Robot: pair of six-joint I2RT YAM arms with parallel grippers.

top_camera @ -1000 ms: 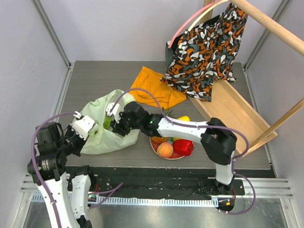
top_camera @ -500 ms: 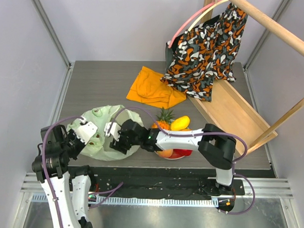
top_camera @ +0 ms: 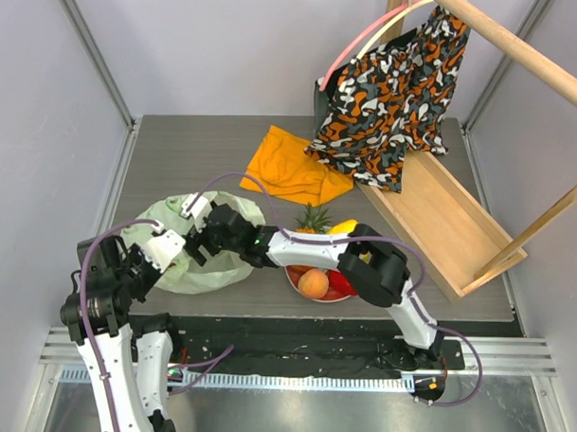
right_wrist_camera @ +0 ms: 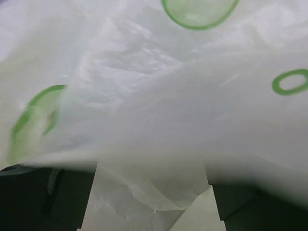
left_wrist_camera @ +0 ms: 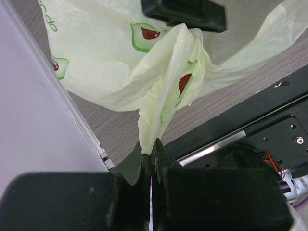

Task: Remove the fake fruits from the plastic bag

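Note:
The pale-green plastic bag (top_camera: 197, 265) lies crumpled at the table's front left. My left gripper (top_camera: 171, 252) is shut on a twisted edge of the plastic bag (left_wrist_camera: 166, 103); its jaws (left_wrist_camera: 150, 155) pinch the film. My right gripper (top_camera: 196, 230) reaches into the bag's mouth and is open. In the right wrist view only bag film (right_wrist_camera: 159, 110) lies in front of the right gripper (right_wrist_camera: 151, 192), with no fruit showing. A pineapple (top_camera: 314, 219), a yellow mango (top_camera: 343, 227), a peach (top_camera: 313, 283) and a red pepper (top_camera: 341, 284) sit on the plate (top_camera: 293, 277).
An orange cloth (top_camera: 290, 171) lies behind the plate. An orange-black patterned fabric bag (top_camera: 392, 96) hangs from a wooden rack (top_camera: 445, 217) at the right. Grey walls close in the left and back sides. A black rail (left_wrist_camera: 250, 130) runs along the near edge.
My right gripper has opened wide and moved left and back into the bag's mouth. The green thing seen between its fingers a second ago no longer shows. My left gripper has sunk slightly, still holding the bag.

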